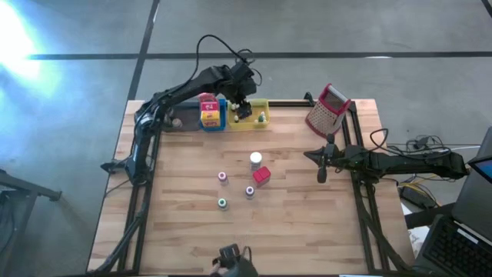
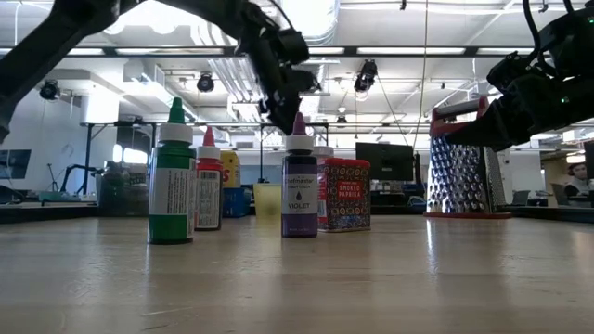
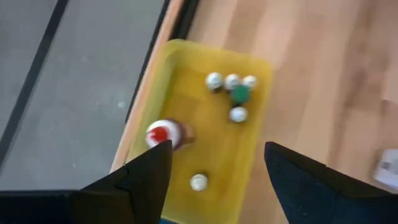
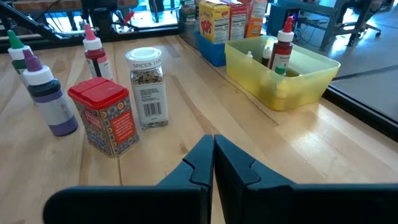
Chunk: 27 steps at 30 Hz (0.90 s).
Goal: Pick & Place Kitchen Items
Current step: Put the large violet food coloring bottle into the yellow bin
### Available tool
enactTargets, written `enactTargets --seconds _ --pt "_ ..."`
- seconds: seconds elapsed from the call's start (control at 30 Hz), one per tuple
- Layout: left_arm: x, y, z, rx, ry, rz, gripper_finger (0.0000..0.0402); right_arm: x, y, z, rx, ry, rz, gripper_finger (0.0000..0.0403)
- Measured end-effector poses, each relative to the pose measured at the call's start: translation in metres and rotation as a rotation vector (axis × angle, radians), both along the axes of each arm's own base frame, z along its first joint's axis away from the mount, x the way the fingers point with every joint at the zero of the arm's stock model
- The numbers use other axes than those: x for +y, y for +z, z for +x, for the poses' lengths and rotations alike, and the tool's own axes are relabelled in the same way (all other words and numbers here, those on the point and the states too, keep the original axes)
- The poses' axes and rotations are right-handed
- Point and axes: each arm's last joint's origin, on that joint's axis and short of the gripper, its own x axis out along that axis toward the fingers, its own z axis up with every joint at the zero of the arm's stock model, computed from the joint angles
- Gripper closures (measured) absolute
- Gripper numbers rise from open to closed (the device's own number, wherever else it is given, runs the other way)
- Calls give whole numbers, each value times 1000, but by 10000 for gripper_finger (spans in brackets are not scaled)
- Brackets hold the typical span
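Note:
My left gripper [image 3: 217, 180] hangs open above the yellow tray [image 3: 186, 68] at the table's far edge, with nothing between its fingers. In the tray stand a red-capped bottle [image 3: 163, 134], a green-capped one [image 3: 239, 94] and several white-capped ones. On the middle of the table stand a white-lidded spice jar [image 1: 255, 159], a red tin [image 1: 262, 176], and pink-capped [image 1: 223, 177], violet [image 1: 250, 191] and green [image 1: 222, 203] bottles. My right gripper [image 4: 213, 165] waits shut at the table's right side [image 1: 322, 173], pointing at these.
A blue tray [image 1: 212, 117] with red and yellow boxes and a grey tray [image 1: 181, 121] stand left of the yellow one. The metal grater [image 1: 329, 109] with its red handle stands at the far right. Bare wood lies along the near edge.

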Motion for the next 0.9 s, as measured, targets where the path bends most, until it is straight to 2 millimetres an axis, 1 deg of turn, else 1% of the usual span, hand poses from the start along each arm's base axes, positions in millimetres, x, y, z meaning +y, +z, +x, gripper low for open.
enactTargets --seconds 0.3,0.57,0.9 --pt "-39 23 9 -50 -109 44 156 0 0 0 0 -1 0 394" --pt "-69 22 23 -50 -180 34 174 0 0 0 0 0 0 394" --pt "-97 22 31 -38 -213 18 186 0 0 0 0 0 0 394"
